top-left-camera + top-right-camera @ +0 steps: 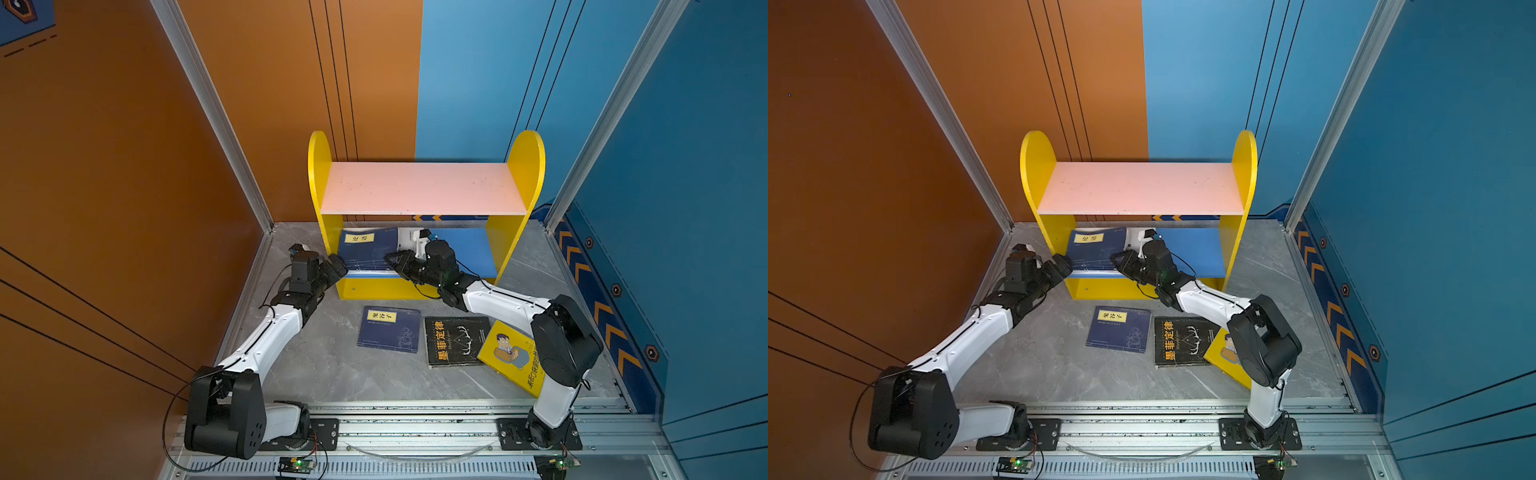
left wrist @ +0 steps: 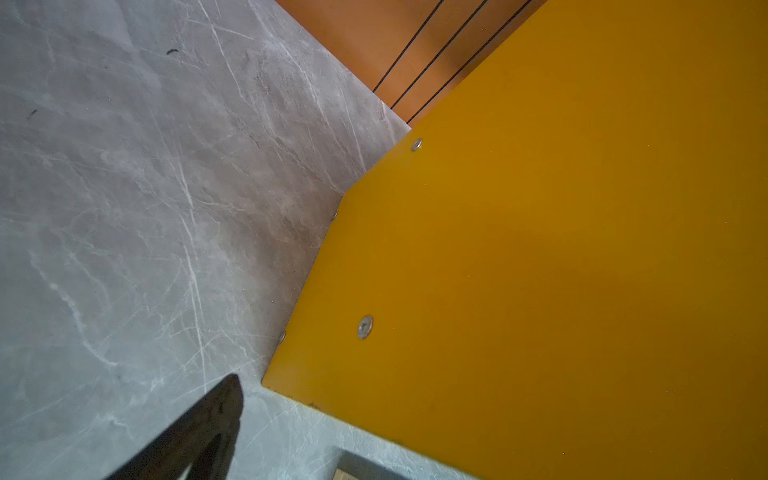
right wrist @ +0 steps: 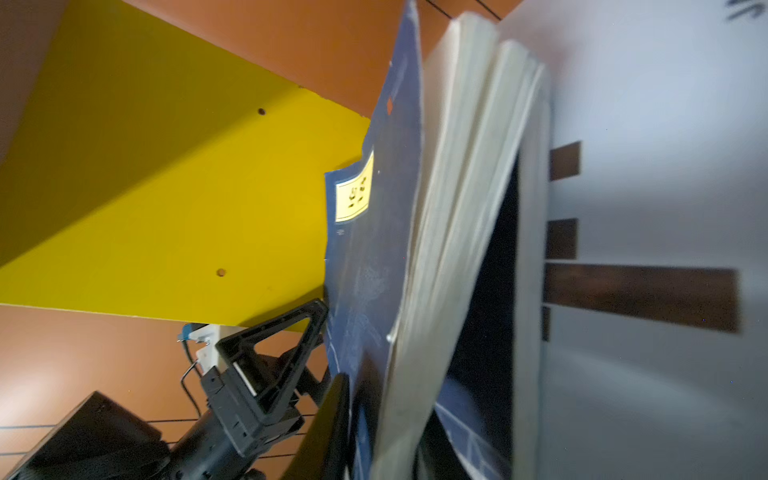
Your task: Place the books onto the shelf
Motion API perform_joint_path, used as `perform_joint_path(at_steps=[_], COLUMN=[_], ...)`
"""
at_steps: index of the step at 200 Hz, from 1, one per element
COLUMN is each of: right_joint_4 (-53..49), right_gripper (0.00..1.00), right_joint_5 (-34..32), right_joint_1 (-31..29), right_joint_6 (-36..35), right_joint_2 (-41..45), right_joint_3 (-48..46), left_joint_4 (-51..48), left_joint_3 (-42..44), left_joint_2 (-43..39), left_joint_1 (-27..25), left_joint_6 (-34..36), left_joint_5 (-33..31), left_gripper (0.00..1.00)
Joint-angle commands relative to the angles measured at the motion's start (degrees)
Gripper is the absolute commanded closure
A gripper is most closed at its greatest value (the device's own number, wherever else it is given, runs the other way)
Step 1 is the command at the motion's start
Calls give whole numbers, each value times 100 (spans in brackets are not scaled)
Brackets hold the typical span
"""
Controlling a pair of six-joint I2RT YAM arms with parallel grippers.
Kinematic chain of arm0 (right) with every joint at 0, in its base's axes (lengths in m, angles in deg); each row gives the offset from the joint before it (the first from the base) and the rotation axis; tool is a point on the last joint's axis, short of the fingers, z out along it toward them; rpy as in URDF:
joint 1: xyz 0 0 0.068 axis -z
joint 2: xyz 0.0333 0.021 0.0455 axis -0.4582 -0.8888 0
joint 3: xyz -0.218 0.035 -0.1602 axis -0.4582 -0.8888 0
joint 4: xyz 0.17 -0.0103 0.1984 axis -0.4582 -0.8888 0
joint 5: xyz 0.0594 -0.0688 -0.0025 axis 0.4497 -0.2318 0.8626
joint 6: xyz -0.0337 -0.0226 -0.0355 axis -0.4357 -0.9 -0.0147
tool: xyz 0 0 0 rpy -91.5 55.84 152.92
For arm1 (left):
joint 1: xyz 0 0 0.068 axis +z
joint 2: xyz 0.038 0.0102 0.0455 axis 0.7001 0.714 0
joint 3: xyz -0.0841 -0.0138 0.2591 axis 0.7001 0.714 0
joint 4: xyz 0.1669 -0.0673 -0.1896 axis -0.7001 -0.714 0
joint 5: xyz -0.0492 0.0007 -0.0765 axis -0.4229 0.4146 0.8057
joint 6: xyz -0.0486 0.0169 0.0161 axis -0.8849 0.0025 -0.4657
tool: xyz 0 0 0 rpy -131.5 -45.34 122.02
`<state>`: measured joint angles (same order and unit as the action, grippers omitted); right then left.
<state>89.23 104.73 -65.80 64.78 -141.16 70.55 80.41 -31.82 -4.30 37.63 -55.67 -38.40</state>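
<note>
Now: right hand at the leaning books, left hand spread at the shelf's side

I see the shelf (image 1: 424,187) at 12 o'clock on the table (image 1: 332,374). On its blue lower board (image 1: 469,249) a labelled navy book (image 1: 365,249) stands tilted, leaning toward 9 o'clock on the yellow side panel (image 1: 318,174). A white book (image 1: 405,240) stands just at its 3 o'clock, mostly hidden behind my right arm (image 1: 498,303).

My right hand (image 1: 390,258) reaches in from 4 o'clock to the front edge of those books. From the right wrist I see one finger (image 3: 332,415) lying along the navy cover, with fanned page blocks between it and the white cover with its dark bars. Whether the hand is pinching the books or sitting loose around them I cannot tell.

My left hand (image 1: 338,266) sits at the shelf's 8 o'clock corner with its fingers spread wide apart. One finger (image 2: 208,424) hangs over the table outside the side panel. The right wrist view shows another fingertip (image 3: 316,309) inside the shelf, right by the navy cover.

Three more books lie flat on the table at 6 o'clock of the shelf. They are a second navy book (image 1: 388,330), a black book (image 1: 457,340) just at its 3 o'clock, and a yellow book (image 1: 509,357) at 3 o'clock again. One corner of the yellow one meets the black one, and part of it is under my right arm.
</note>
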Motion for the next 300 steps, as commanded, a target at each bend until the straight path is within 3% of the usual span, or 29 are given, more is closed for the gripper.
perform_joint_path(at_steps=[1, 18, 54, 107, 188, 300], right_joint_4=[-666, -1066, -1137, -1439, -1523, -2242], right_gripper=[64, 59, 59, 67, 71, 41], right_joint_5=[-384, -643, -774, -868, -863, -933], right_joint_1=[77, 108, 199, 137, 55, -129], right_joint_6=[-455, -631, -687, -1013, -1343, -3319], right_joint_2=[233, 314, 454, 444, 431, 937], right_joint_3=[196, 211, 81, 333, 534, 415], left_joint_4=[-468, -461, -415, -380, 44, 49], left_joint_3=[198, 199, 208, 212, 309, 411], left_joint_2=[47, 92, 142, 50, -618, -1044], left_joint_1=[31, 63, 76, 74, 66, 153], left_joint_6=[-5, -42, -112, -162, -151, -158], left_joint_5=[-341, -309, -239, -179, 251, 654], left_gripper=[2, 2, 2, 2, 2, 2])
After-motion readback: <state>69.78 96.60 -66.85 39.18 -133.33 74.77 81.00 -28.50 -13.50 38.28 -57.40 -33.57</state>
